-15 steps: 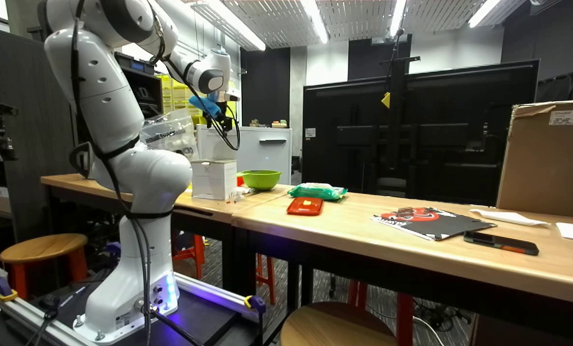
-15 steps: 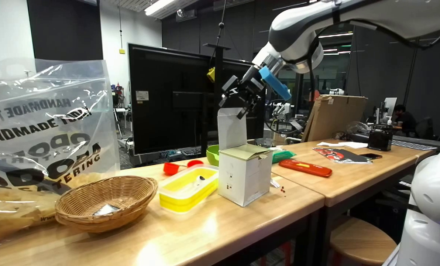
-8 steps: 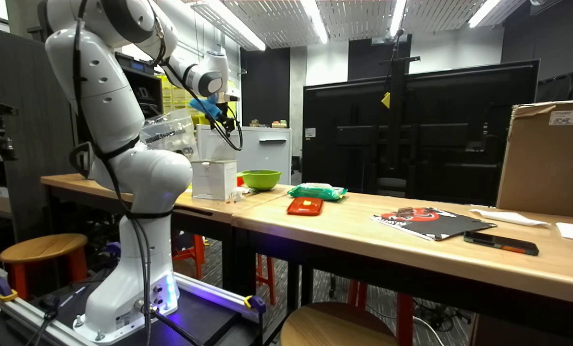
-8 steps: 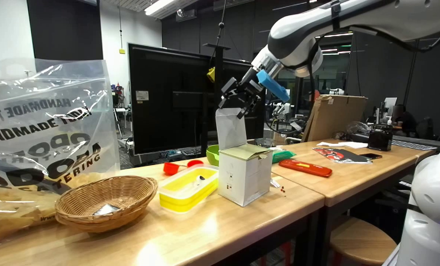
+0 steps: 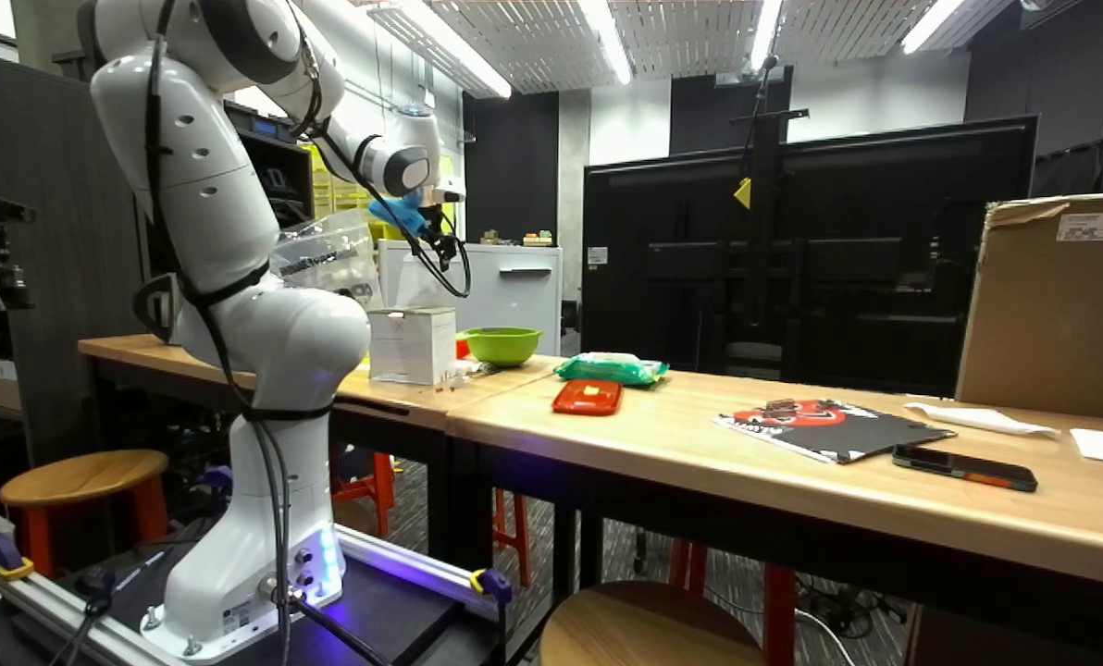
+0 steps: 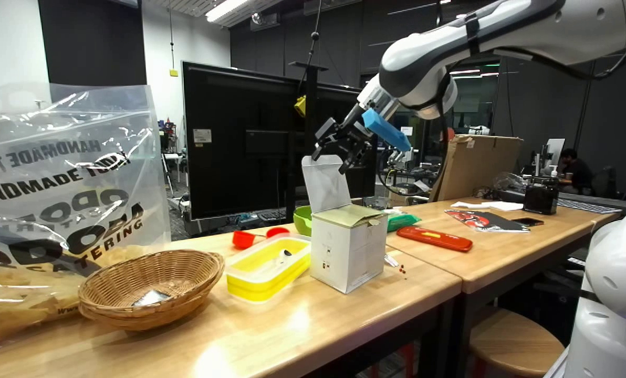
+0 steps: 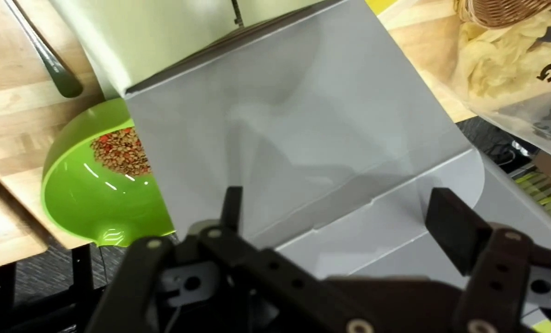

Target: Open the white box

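The white box (image 5: 413,347) stands upright on the table, also seen in an exterior view (image 6: 348,254). Its lid (image 6: 326,184) is raised and leans back from the box; its grey-white inner face fills the middle of the wrist view (image 7: 294,115). Pale inner flaps (image 6: 350,215) lie across the box's top, so its inside is hidden. My gripper (image 6: 329,163) is above the box at the lid's upper edge, fingers wide apart with nothing held. In the wrist view the fingers (image 7: 336,199) are over the lid's folded tuck flap; one fingertip seems to touch it.
A green bowl (image 7: 104,194) with seeds is close beside the box. A yellow container (image 6: 268,270), a wicker basket (image 6: 150,289) and a large plastic bag (image 6: 66,210) are on the table too. A red case (image 6: 434,238) and green pack (image 5: 612,368) lie near the box.
My gripper has moved down a little. The box's lid has tilted further back, away from the box. The box's body has stayed in place and the fingers remain apart.
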You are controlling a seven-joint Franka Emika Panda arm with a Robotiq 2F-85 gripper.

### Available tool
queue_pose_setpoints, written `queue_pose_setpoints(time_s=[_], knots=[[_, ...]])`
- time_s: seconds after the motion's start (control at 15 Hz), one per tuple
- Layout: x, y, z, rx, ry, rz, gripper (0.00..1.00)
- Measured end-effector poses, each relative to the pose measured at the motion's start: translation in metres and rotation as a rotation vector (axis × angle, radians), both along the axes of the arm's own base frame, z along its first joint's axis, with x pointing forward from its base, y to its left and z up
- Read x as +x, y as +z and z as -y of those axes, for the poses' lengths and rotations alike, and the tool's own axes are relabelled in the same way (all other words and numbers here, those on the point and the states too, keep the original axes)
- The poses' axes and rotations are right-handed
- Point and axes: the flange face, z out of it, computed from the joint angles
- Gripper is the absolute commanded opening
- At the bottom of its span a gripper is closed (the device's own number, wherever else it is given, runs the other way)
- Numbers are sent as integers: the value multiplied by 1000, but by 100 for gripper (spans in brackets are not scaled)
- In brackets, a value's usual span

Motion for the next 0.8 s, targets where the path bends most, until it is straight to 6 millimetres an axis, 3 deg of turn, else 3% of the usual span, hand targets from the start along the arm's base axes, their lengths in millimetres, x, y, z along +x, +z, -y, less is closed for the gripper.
queue_pose_setpoints(time_s=[0.8], knots=[[22, -34, 3, -9, -68, -47, 100]])
